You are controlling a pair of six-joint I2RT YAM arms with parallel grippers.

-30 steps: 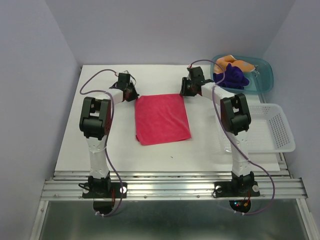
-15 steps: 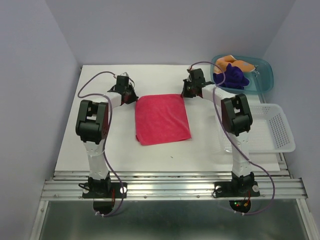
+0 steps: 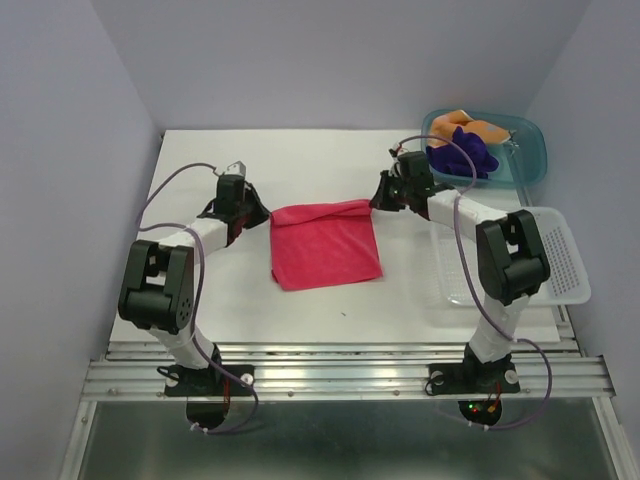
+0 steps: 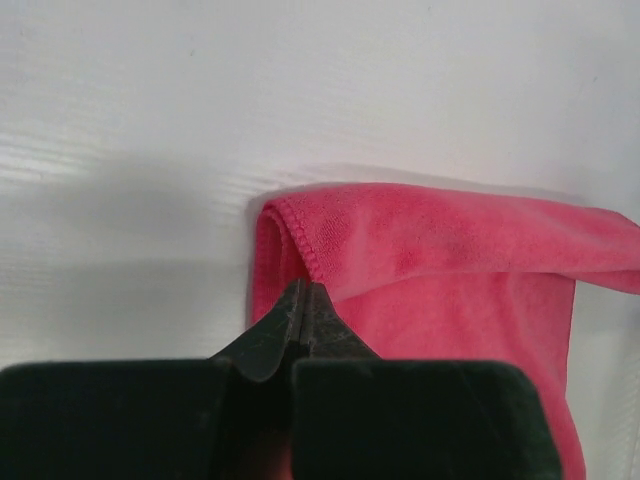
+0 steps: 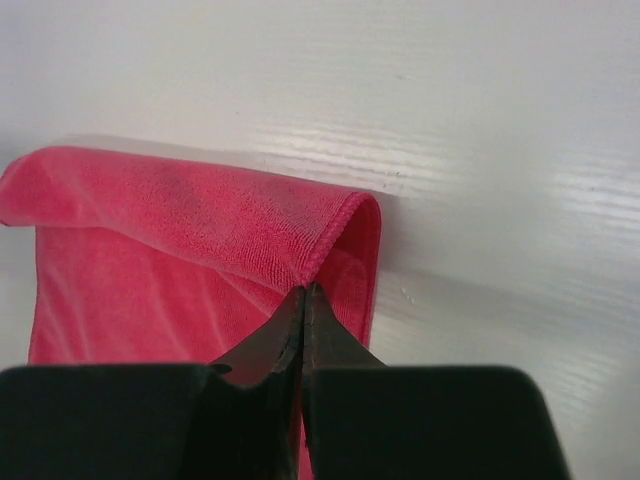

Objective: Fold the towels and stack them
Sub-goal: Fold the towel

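Since the pink-red towel (image 3: 325,250) seems limp and light, its far corners are being clamped by the left gripper (image 4: 303,292) and right gripper (image 5: 303,293).

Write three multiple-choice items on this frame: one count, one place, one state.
1. How many towels lie on the table? A one, B two, C three.
2. Where is the purple towel? A on the table, B in the teal tub, C on the floor.
3. The left gripper is: A wide open, B shut on the pink towel, C shut on nothing.

Key:
1. A, only the pink towel is on it.
2. B, it sits bunched in the tub beside the orange towel.
3. B, it pinches a raised far corner of the towel, as the right gripper does.
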